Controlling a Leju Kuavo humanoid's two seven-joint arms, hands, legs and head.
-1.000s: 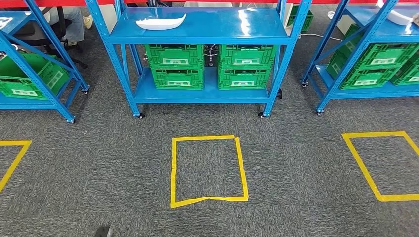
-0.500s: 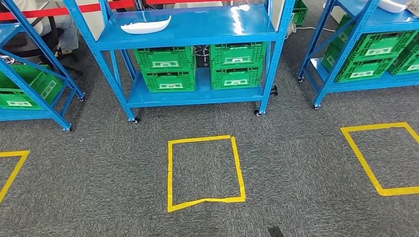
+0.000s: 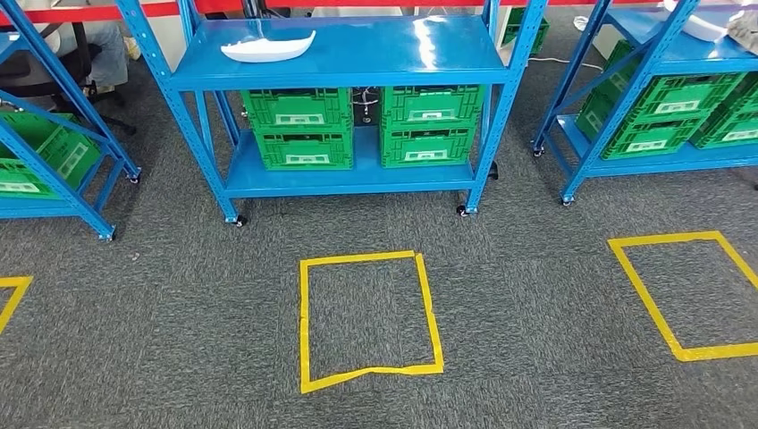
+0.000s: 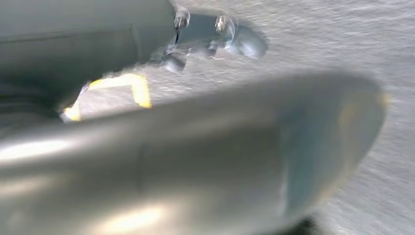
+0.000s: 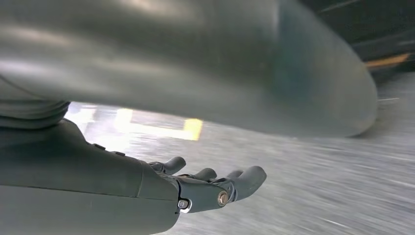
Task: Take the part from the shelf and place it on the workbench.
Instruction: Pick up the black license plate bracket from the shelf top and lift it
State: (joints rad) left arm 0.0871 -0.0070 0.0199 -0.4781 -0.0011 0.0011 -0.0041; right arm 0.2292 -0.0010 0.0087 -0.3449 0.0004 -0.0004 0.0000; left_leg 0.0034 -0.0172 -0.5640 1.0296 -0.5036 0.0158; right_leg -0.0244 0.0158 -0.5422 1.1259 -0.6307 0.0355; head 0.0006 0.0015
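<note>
Above carpet [image 5: 303, 166], right hand [image 5: 215, 186] extended, empty.

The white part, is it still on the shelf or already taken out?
On the shelf: the white part lies on the top board of the middle blue shelf, untouched.

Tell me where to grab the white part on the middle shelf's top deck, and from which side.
Judging from the head view, take the white part around its broader rounded body, away from the tapered tip that points right. Come from the open front of the blue shelf, reaching down over the top, since the part lies flat and long, side to side, with blue uprights flanking the deck.
</note>
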